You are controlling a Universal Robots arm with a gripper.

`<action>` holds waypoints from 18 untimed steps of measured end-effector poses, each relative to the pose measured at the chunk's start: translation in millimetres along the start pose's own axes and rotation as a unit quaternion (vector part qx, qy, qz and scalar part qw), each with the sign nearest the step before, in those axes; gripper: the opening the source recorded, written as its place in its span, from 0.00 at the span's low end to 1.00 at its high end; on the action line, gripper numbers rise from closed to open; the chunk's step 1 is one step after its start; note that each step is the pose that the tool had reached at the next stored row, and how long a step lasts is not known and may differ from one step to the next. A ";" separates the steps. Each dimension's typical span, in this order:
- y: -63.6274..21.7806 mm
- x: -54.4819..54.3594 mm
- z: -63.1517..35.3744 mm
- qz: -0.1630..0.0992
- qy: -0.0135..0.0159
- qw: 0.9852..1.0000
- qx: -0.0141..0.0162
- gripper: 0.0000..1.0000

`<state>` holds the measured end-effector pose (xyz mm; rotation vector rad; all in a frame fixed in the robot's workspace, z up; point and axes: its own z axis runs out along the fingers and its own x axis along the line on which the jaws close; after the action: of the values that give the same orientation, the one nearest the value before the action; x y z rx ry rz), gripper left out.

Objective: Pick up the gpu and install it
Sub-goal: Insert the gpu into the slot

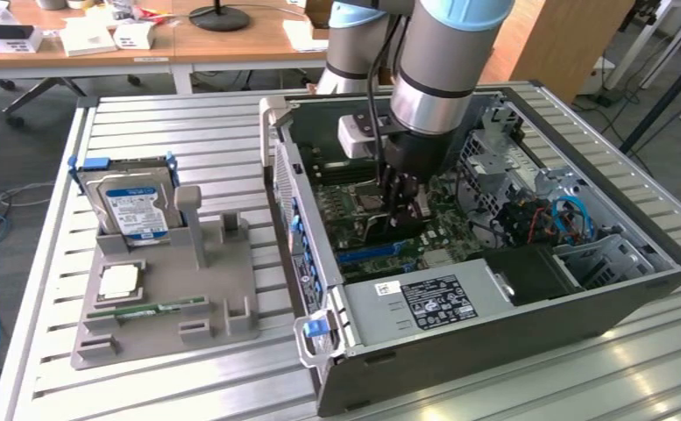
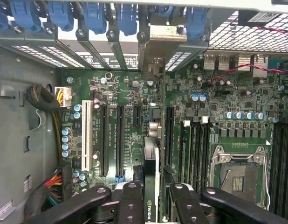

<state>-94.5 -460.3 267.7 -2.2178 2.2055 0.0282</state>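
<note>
The gpu [image 2: 151, 149] stands on edge above the motherboard [image 2: 111, 93], between two long black slots [image 2: 120, 140]. Its silver bracket [image 2: 154, 46] reaches the case's rear slot openings. My gripper [image 2: 151, 189] is shut on the card, one black finger [image 2: 130, 200] on each side of its top edge. I cannot tell whether the card's edge sits in a slot. In the exterior view my gripper [image 1: 396, 209] is deep inside the open computer case [image 1: 620, 298], with the dark card [image 1: 389, 230] hanging below the fingers.
Inside the case are a bare CPU socket [image 2: 237, 175], memory slots [image 2: 195, 149], a white slot [image 2: 87, 135], cable bundles [image 2: 44, 100] and the power supply [image 1: 428, 303]. At the exterior view's left a grey fixture [image 1: 171, 298] holds a hard drive [image 1: 136, 206], a chip [image 1: 120, 281] and a memory stick [image 1: 141, 309].
</note>
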 end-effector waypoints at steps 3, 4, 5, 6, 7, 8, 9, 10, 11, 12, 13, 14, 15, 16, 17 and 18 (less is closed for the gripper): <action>0.4 0.0 1.6 0.000 0.000 1.000 0.000 0.26; 0.4 0.1 1.7 0.000 0.000 1.000 0.000 0.26; 0.4 0.1 1.7 0.000 0.000 1.000 0.000 0.26; 0.4 0.1 2.0 0.000 0.000 1.000 0.000 0.26; 0.5 0.1 2.4 0.000 0.000 1.000 0.000 0.26; 0.5 0.0 2.7 -0.001 0.000 1.000 0.000 0.26; 0.5 0.1 3.0 -0.001 0.000 1.000 0.000 0.26; 0.5 0.1 3.3 -0.001 0.000 1.000 0.000 0.26; 0.5 0.1 3.5 -0.002 0.000 1.000 0.000 0.26; 0.5 0.1 3.7 -0.002 0.000 1.000 0.000 0.26; 0.4 0.1 3.9 -0.002 0.000 1.000 0.000 0.26; 0.5 0.1 4.1 -0.003 0.000 1.000 0.000 0.26; 0.5 0.1 4.3 -0.003 0.000 1.000 0.000 0.26; 0.5 0.1 4.5 -0.003 0.000 1.000 0.000 0.26; 0.5 0.1 4.7 -0.004 0.000 1.000 0.000 0.26; 0.5 0.1 4.9 -0.004 0.000 1.000 0.000 0.26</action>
<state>-95.0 -460.3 262.9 -2.2272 2.1963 0.0282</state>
